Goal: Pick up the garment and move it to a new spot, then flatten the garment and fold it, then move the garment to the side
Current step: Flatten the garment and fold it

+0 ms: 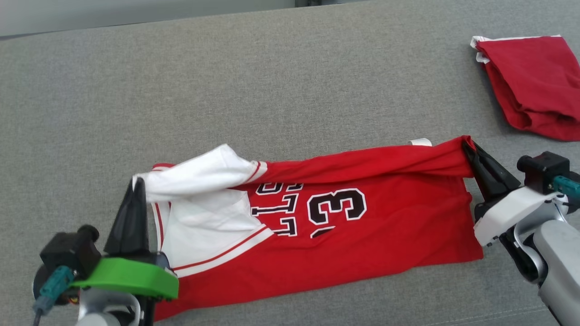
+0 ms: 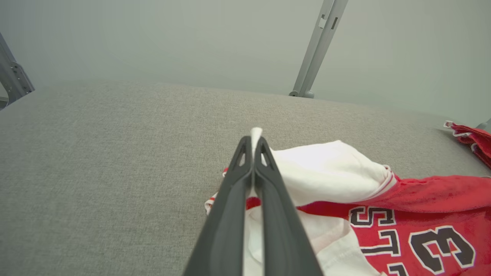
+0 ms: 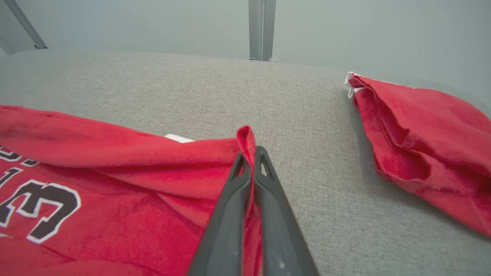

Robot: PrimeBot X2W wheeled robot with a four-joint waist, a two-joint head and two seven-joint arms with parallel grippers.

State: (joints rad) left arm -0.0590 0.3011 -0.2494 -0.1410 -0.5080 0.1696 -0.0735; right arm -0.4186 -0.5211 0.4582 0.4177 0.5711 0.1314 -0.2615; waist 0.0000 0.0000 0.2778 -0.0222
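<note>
left pincer [image 1: 137,182] clamps jersey [image 1: 398,217], right pincer [image 1: 467,145] likewise

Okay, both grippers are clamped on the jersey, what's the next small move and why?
Probably bring both grippers toward the near side and down, lay the held edge over the jersey and let go. The left gripper is shut on the white sleeve end of the jersey and the right gripper on its red hem corner. The held edge between them is raised and already being folded over the jersey, so laying it down should finish this fold.

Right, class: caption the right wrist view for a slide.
Right hand pinches the red jersey at its corner; another red garment lies apart.
</note>
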